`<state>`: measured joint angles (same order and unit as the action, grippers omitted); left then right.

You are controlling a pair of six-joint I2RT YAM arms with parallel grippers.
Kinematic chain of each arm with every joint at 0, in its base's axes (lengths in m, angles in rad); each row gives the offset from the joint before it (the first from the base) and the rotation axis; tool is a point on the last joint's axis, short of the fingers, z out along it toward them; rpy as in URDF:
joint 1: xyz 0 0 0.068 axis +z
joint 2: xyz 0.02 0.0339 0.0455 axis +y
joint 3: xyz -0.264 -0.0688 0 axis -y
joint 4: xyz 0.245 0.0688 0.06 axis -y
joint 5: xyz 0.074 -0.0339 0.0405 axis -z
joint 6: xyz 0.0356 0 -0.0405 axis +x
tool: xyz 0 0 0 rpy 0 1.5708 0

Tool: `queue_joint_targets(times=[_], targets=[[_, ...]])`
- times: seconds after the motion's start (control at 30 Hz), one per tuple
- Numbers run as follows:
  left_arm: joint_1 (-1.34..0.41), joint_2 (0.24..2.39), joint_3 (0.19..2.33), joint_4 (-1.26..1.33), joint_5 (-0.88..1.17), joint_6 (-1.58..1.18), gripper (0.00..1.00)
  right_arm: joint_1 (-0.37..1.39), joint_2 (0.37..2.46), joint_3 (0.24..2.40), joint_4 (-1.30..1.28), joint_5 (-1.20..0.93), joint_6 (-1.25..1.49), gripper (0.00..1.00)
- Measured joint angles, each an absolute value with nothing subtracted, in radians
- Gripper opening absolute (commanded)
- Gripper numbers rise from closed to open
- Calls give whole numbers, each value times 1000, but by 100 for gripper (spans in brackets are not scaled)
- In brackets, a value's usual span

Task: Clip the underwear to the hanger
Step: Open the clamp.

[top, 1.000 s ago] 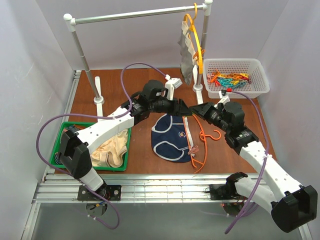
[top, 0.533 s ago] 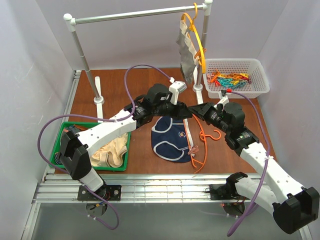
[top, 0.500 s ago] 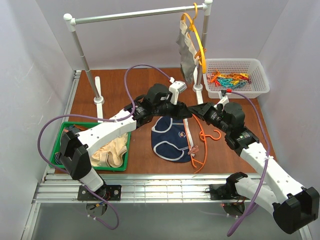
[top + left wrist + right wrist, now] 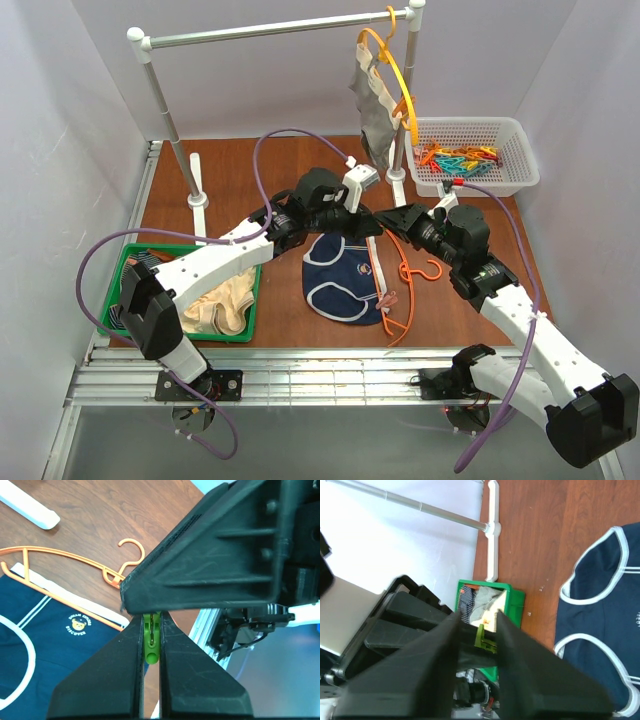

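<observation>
Two claws meet tip to tip above the worktop [image 4: 270,180]. The left claw [image 4: 151,620] pinches a green peg [image 4: 151,642]; the right claw [image 4: 477,625] stands slightly spread around it. Below them the navy underwear [image 4: 343,272] lies flat, printed "DISCOVER", with its waistband under the red-orange hanger [image 4: 404,268]. Bare wood lies behind. A white peg basket [image 4: 520,150] sits far right and a green tray [image 4: 255,330] sits left.

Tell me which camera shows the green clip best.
The left wrist view: the green clip sits centred and close, pinched between the left tool's fingers. The right wrist view shows the clip smaller, half hidden by black tool parts. The top external view hides it where the left tool meets the right tool.
</observation>
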<state>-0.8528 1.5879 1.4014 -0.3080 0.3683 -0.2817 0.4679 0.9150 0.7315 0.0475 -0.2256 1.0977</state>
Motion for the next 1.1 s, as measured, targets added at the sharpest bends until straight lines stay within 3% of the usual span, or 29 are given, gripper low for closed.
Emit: queue_joint_targets(times=[0.07,0.13,0.37,0.5,0.87,0.97,1.1], targets=[[-855,1588,1401,-314,371,-254,0,468,914,736,34,-232,1080,48],[-860,1583,1386,-313,379,-203,0,459,914,763,-15,-247,1047,59],[-894,1485,1282,-352,408,-23,0,369,913,967,-305,-383,867,71],[-908,1427,1264,-348,417,23,0,355,894,958,-410,-478,800,77],[-965,1396,1224,-310,427,81,0,353,820,796,-412,-636,855,77],[-972,1396,1223,-310,426,91,0,352,802,770,-376,-658,892,72],[-979,1396,1223,-311,426,99,0,349,785,746,-344,-682,924,52]])
